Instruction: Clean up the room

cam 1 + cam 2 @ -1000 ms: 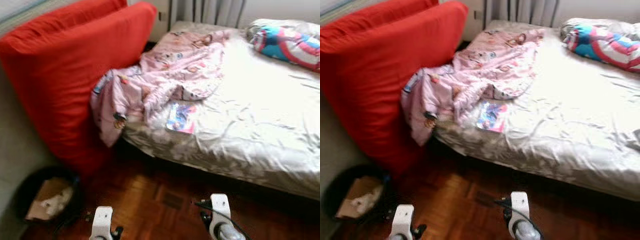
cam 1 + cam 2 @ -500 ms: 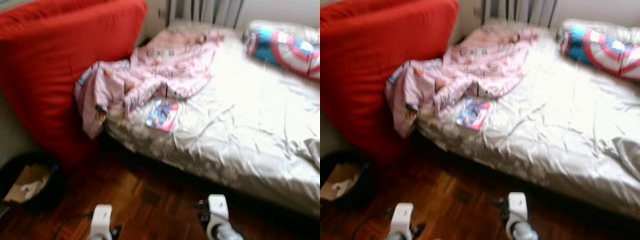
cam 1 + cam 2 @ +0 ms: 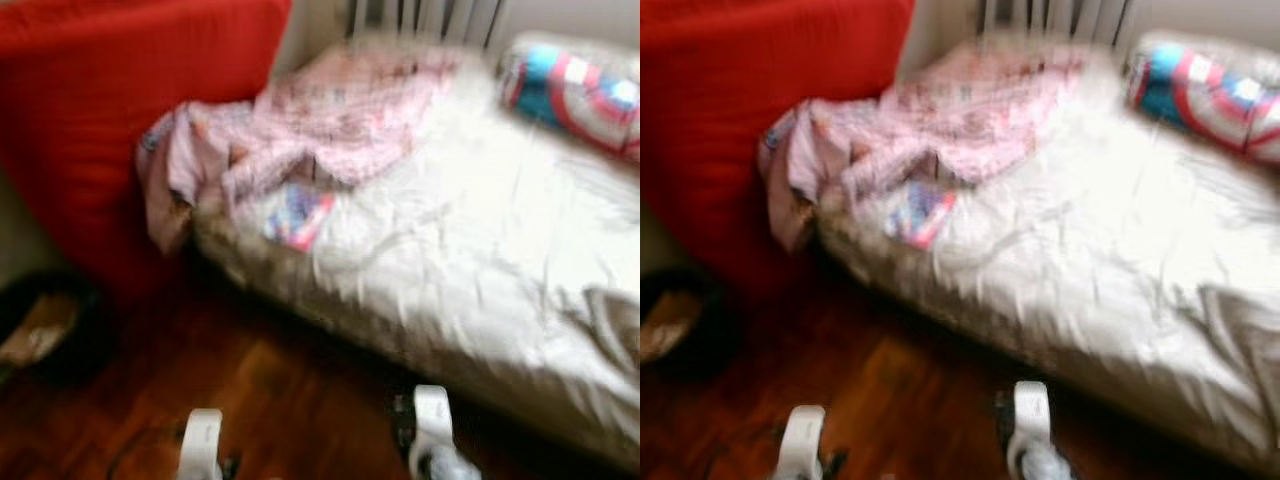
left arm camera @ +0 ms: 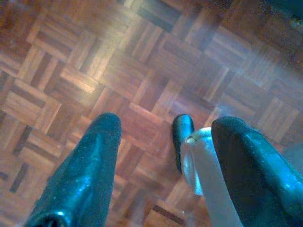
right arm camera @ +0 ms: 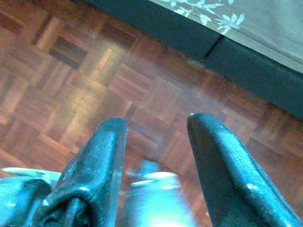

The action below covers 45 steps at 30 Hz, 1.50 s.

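The tidying looks barely begun: a pink blanket [image 3: 310, 130] lies bunched at the bed's [image 3: 480, 260] left corner against the red cushion [image 3: 110, 110], a small colourful packet [image 3: 296, 215] just beside it. Left gripper [image 4: 161, 156] and right gripper [image 5: 156, 156] hang over the parquet floor [image 4: 94, 61], fingers spread and empty. Since a second ago the view has swung right and blurred, and the black bin [image 3: 45, 325] has slid toward the left edge.
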Available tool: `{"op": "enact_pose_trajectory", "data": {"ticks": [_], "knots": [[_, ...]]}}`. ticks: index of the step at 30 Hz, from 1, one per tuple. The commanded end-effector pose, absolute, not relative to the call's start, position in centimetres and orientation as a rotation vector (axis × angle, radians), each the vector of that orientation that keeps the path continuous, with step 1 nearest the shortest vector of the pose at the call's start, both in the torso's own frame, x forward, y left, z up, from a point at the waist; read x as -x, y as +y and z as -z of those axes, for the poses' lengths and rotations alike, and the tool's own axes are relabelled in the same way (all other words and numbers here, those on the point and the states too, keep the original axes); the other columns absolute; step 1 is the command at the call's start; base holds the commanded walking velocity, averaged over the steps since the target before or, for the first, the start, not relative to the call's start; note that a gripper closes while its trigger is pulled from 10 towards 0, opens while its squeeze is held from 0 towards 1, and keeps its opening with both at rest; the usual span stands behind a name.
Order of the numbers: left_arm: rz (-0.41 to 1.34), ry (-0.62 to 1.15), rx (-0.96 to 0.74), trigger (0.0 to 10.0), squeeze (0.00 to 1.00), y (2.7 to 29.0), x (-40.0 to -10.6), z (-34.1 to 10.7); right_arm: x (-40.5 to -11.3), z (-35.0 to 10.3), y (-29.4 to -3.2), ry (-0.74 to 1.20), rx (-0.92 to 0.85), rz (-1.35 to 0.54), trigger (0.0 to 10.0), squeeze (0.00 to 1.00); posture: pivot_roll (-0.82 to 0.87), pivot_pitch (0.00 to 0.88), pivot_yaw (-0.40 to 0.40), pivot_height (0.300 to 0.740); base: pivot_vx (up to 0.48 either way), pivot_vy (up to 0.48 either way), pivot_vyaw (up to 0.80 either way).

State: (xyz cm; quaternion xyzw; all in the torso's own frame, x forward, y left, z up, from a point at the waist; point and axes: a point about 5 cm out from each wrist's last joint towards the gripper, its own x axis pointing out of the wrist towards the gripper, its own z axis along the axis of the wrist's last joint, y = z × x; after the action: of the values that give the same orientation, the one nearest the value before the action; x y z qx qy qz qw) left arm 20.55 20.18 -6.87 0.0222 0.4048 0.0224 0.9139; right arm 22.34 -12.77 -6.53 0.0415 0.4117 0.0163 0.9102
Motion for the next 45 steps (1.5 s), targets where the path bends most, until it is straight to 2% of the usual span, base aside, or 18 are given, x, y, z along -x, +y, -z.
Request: {"op": "enact_pose_trajectory", "data": {"ticks": [1,17,24,45], "knots": [[-0.044,0.866,-0.048,10.0,0.0,20.13,-19.91,7.27,-21.82,6.87,-13.17,0.867,-0.086,-0.02,10.0,0.0,0.06,0.176,0.013,0.74,0.0,-0.39,0.0],[-0.05,0.861,-0.047,10.0,0.0,20.23,-20.13,7.14,-21.89,6.83,-13.14,0.866,-0.089,-0.012,10.0,0.0,0.06,0.205,0.014,0.74,0.0,-0.39,0.0],[-0.06,0.86,-0.038,10.0,0.0,20.35,-20.18,7.1,-21.81,6.89,-13.12,0.876,-0.096,-0.004,10.0,0.0,0.06,0.212,0.016,0.74,0.0,-0.039,0.0],[-0.061,0.858,-0.032,10.0,0.0,20.35,-20.21,7.08,-21.71,6.97,-13.15,0.888,-0.094,-0.003,10.0,0.0,0.06,0.221,0.016,0.74,0.0,0.0,-0.73]]}}
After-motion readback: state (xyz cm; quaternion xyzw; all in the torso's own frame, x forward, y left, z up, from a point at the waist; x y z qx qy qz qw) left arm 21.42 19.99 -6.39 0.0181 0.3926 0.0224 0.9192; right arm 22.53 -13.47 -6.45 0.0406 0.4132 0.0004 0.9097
